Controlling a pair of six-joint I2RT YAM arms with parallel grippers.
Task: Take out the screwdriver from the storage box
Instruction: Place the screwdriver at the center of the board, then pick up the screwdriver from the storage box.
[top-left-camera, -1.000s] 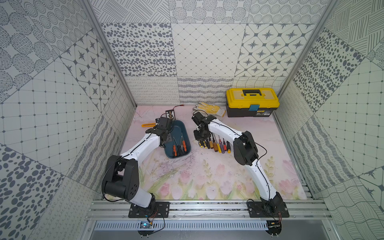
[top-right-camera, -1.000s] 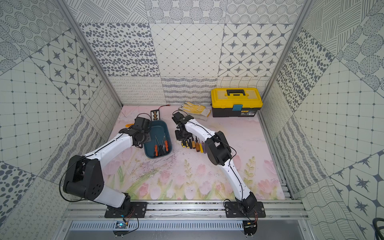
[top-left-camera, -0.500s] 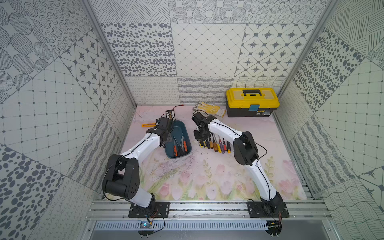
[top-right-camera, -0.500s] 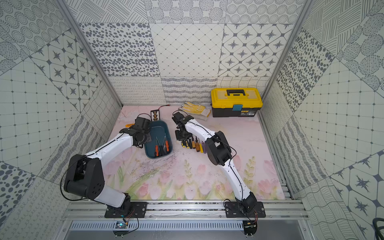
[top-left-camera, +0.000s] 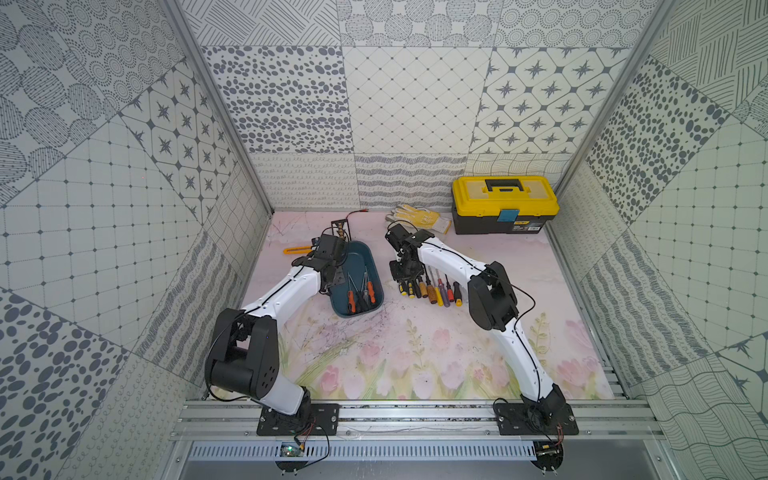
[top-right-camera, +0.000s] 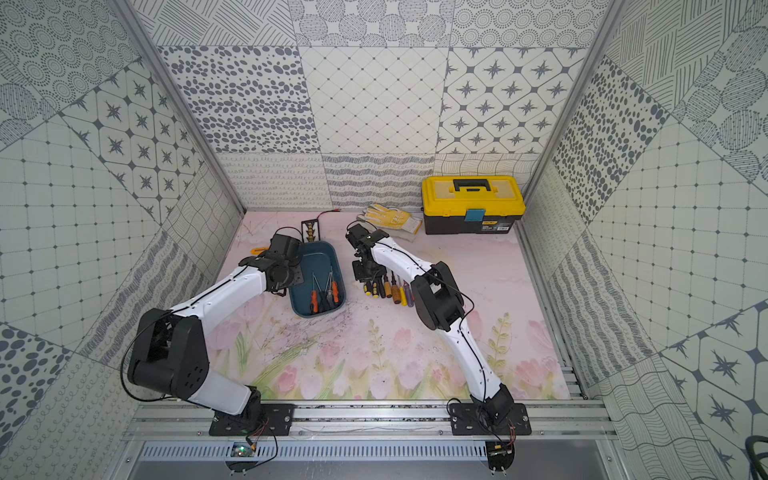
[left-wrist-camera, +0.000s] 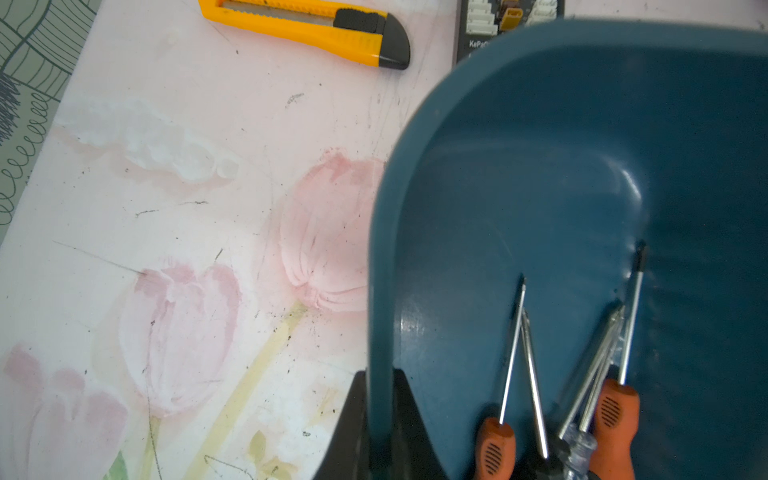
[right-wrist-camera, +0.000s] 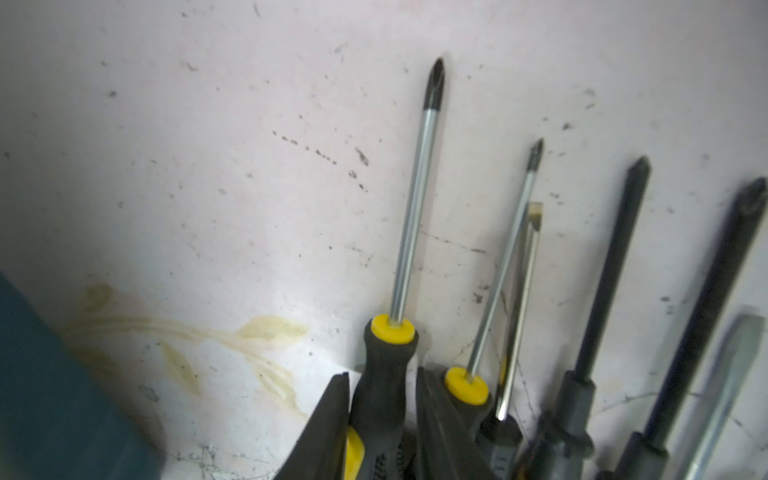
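Observation:
The teal storage box (top-left-camera: 376, 266) (top-right-camera: 338, 266) lies left of centre in both top views. Several screwdrivers lie in its near end, two of them with orange handles (left-wrist-camera: 494, 444) (top-left-camera: 351, 299). My left gripper (left-wrist-camera: 379, 374) (top-left-camera: 332, 276) is shut on the box's left rim (left-wrist-camera: 376, 257), one finger inside and one outside. My right gripper (right-wrist-camera: 381, 374) (top-left-camera: 405, 276) is low over the table, right of the box. Its jaws stand slightly open on either side of a black-and-yellow screwdriver (right-wrist-camera: 409, 216), which lies flat at the left end of a row of screwdrivers (top-left-camera: 432, 291).
A yellow-lidded black toolbox (top-left-camera: 505, 203) stands at the back right, with work gloves (top-left-camera: 417, 216) to its left. A yellow utility knife (left-wrist-camera: 307, 31) and a small circuit board (top-left-camera: 340, 227) lie behind the box. Patterned walls enclose the table.
The right jaws have widened a little around the black-and-yellow handle. Neither arm has visibly moved, and the left gripper keeps its hold on the box rim.

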